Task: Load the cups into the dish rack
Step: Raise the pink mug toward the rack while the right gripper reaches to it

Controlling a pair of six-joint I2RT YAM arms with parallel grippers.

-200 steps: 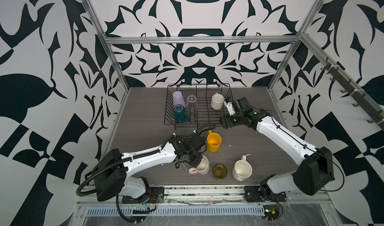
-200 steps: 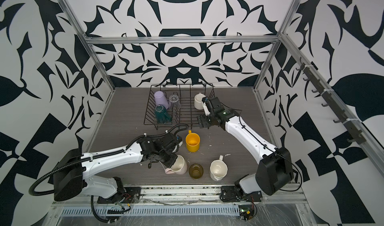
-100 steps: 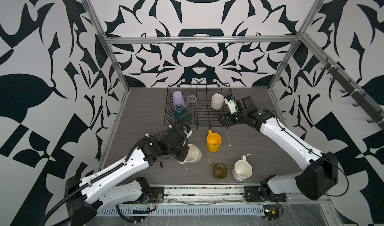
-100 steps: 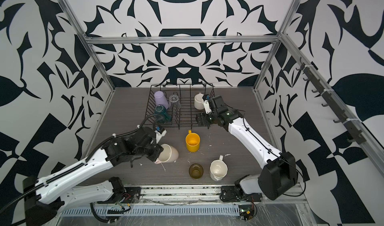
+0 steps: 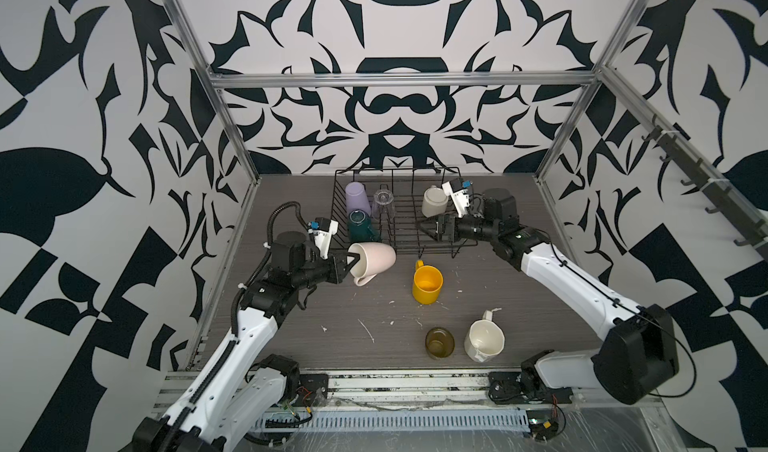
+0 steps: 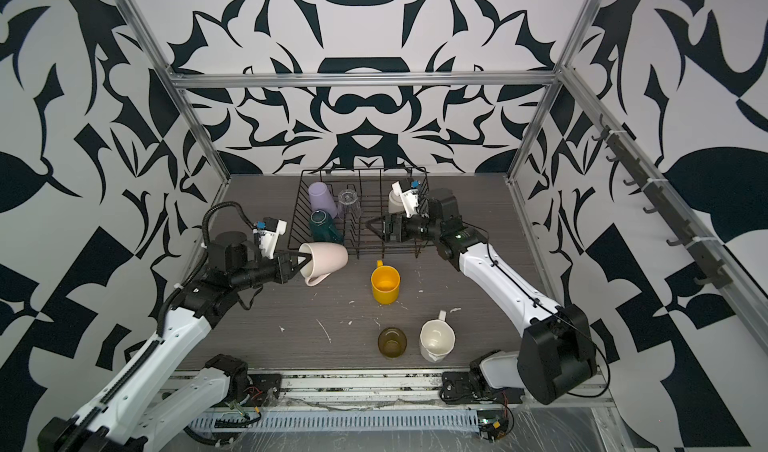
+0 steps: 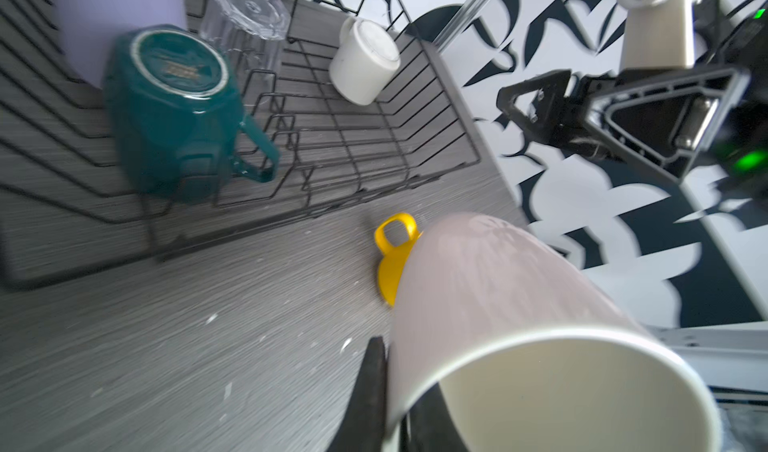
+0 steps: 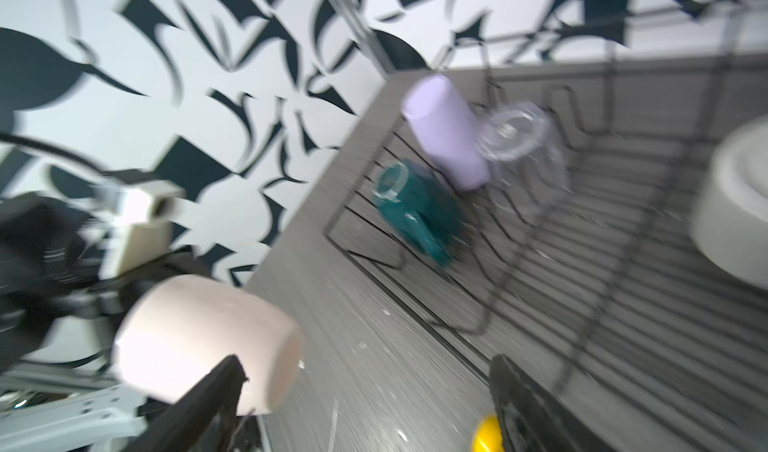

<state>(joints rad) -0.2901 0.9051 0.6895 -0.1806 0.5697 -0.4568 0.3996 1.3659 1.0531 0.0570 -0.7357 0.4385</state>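
My left gripper (image 5: 353, 260) (image 7: 399, 400) is shut on the rim of the pink mug (image 5: 376, 257) (image 7: 498, 304). One finger is inside the mug and one outside. The mug hangs on its side above the table, just in front of the front left corner of the black wire dish rack (image 5: 415, 229). The rack holds a lilac tumbler (image 5: 357, 196), a clear glass (image 5: 383, 202), a dark green mug (image 5: 361, 226) and a cream mug (image 5: 434, 202). My right gripper (image 5: 428, 229) (image 8: 370, 387) stands open and holds nothing over the rack's front right part.
A yellow mug (image 5: 427, 281) stands upright on the table in front of the rack. An olive glass (image 5: 439, 341) and a white faceted mug (image 5: 484, 341) stand near the front edge. Patterned walls and metal frame posts enclose the table.
The left arm has lifted the pink mug off the front of the table, carried it back toward the rack and tipped it sideways. The right gripper has opened a little wider over the rack.
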